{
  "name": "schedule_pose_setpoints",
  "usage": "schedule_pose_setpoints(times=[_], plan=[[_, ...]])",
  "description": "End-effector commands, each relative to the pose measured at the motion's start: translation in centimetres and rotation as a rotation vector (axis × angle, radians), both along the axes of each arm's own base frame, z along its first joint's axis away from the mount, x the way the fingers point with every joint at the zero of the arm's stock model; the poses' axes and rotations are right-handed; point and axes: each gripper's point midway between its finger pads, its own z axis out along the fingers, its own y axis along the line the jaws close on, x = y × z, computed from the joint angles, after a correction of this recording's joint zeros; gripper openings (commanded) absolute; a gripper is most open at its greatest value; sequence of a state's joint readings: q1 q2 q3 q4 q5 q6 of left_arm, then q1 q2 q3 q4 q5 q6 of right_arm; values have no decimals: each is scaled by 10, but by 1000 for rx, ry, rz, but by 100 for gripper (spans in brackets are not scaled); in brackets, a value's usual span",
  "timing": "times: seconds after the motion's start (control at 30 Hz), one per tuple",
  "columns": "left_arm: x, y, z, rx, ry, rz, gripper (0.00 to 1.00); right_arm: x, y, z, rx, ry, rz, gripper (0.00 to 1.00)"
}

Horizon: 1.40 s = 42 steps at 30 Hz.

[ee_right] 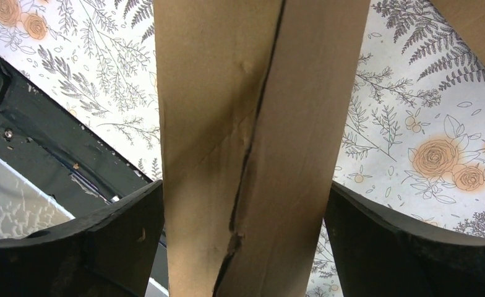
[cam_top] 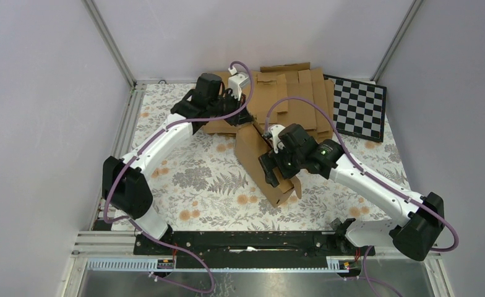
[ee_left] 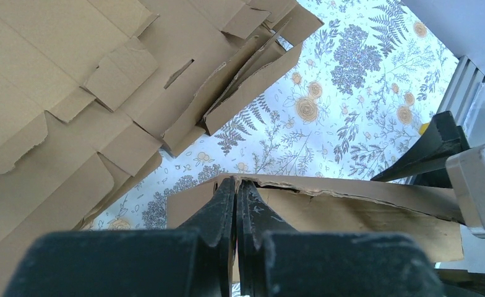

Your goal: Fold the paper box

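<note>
Box (cam_top: 250, 154) held at one end — left hand (ee_left: 236, 192) clenched on its far edge, right hand (ee_right: 245, 192) open around its near wall — apparently bracing it for folding.

Lab rig: alu-frame enclosure (cam_top: 109, 43), calib. checkerboard (cam_top: 359, 108)

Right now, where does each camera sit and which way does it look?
Top external: fixed above and behind, looking down at the table; left arm and right arm show.
Left wrist: on the left arm, looking along the left pincer, nipping the paper box, toward the pile of cardboard blanks.
Right wrist: on the right arm, looking down past the right pincer, open around the paper box.
All three share the paper box.
</note>
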<state>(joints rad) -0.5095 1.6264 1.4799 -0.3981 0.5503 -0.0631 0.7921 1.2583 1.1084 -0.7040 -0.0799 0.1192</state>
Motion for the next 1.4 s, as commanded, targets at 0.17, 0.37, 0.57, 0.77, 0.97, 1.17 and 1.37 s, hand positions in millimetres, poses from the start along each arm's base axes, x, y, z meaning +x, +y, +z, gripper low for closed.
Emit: schedule_pose_setpoints(times=[0.17,0.37,0.57,0.77,0.97,1.17,1.37], plan=[[-9,-3,-4,-19,20,18,1,5,5,27,65,-70,-17,100],[-14,7,-12,-2,-35,38,24,2,5,22,62,-52,-8,95],[-14,13,-14,4,-54,66,31,-1,6,17,58,-32,-3,91],[-15,17,-5,3,-84,94,13,-2,7,14,56,-19,0,89],[-18,20,-12,37,-84,120,13,-1,6,14,52,-26,-1,93],[-21,23,-33,45,-110,145,1,4,4,33,85,-78,-26,100],[-24,28,-39,26,-151,177,0,5,-5,52,123,-132,-88,100]])
